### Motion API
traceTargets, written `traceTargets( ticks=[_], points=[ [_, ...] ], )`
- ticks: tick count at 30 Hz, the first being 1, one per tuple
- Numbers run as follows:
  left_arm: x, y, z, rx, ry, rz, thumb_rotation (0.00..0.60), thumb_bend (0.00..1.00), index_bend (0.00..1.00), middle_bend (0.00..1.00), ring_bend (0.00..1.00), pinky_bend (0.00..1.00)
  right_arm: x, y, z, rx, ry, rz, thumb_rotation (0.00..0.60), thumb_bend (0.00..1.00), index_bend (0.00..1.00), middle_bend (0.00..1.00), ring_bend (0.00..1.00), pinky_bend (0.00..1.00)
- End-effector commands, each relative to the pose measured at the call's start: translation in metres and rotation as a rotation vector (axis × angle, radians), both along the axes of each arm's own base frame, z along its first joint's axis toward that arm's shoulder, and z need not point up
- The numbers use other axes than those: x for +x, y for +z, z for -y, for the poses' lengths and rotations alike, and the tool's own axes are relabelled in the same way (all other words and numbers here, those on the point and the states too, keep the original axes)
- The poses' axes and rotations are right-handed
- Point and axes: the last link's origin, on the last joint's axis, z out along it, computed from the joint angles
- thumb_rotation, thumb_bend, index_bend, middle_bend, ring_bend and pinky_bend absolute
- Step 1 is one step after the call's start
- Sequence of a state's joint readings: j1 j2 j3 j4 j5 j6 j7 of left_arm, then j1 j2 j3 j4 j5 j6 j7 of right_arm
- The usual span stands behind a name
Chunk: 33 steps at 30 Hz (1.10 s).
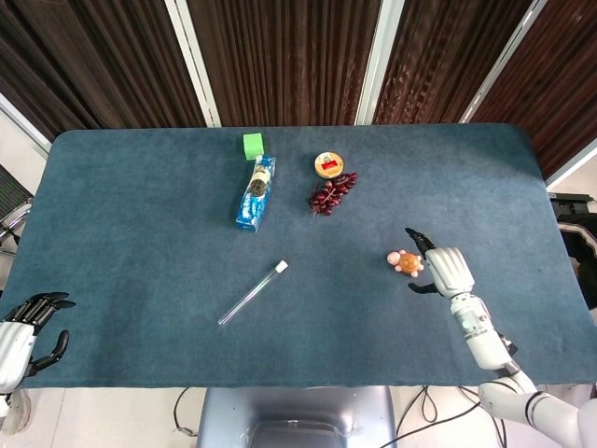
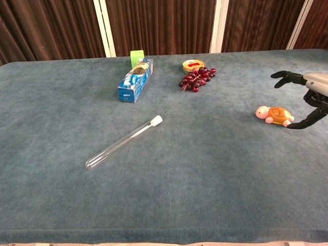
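Observation:
A small toy turtle (image 1: 405,261) (image 2: 274,115) with a pink head and orange shell lies on the blue table (image 1: 140,215). My right hand (image 1: 446,271) (image 2: 310,95) hovers just right of it, fingers spread apart, holding nothing; one fingertip comes close to the turtle's rear. My left hand (image 1: 20,331) hangs off the table's near left corner with fingers loosely apart and nothing in it; the chest view does not show it.
A glass test tube (image 1: 252,292) (image 2: 123,142) lies slantwise mid-table. At the back are a blue packet (image 1: 255,192) (image 2: 136,80), a green block (image 1: 253,145) (image 2: 136,56), a bunch of dark grapes (image 1: 331,193) (image 2: 196,78) and a round tin (image 1: 326,164) (image 2: 192,65).

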State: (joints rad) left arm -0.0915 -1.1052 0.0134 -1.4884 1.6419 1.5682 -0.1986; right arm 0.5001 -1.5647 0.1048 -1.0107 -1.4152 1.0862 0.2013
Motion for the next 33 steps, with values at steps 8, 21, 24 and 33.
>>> traceTargets(
  ticks=[8, 21, 24, 33],
  points=[
    [0.0, 0.002, 0.002, 0.009, 0.001, 0.004, 0.6, 0.49, 0.31, 0.23, 0.2, 0.36, 0.012, 0.062, -0.061, -0.119, 0.088, -0.031, 0.6, 0.11, 0.0, 0.19, 0.38, 0.74],
    [0.003, 0.0, 0.002, 0.014, -0.004, -0.011, 0.6, 0.49, 0.31, 0.23, 0.2, 0.36, -0.002, 0.117, -0.143, -0.193, -0.074, -0.199, 0.6, 0.11, 0.0, 0.0, 0.0, 0.09],
    [0.004, -0.001, 0.001, 0.01, -0.005, -0.014, 0.6, 0.49, 0.31, 0.23, 0.2, 0.36, -0.008, 0.119, -0.146, -0.206, -0.093, -0.184, 0.6, 0.11, 0.0, 0.0, 0.0, 0.09],
    [0.003, 0.0, 0.0, 0.013, -0.005, -0.009, 0.6, 0.49, 0.31, 0.23, 0.2, 0.36, -0.009, 0.114, -0.146, -0.23, -0.07, -0.162, 0.6, 0.11, 0.0, 0.0, 0.0, 0.09]
  ],
)
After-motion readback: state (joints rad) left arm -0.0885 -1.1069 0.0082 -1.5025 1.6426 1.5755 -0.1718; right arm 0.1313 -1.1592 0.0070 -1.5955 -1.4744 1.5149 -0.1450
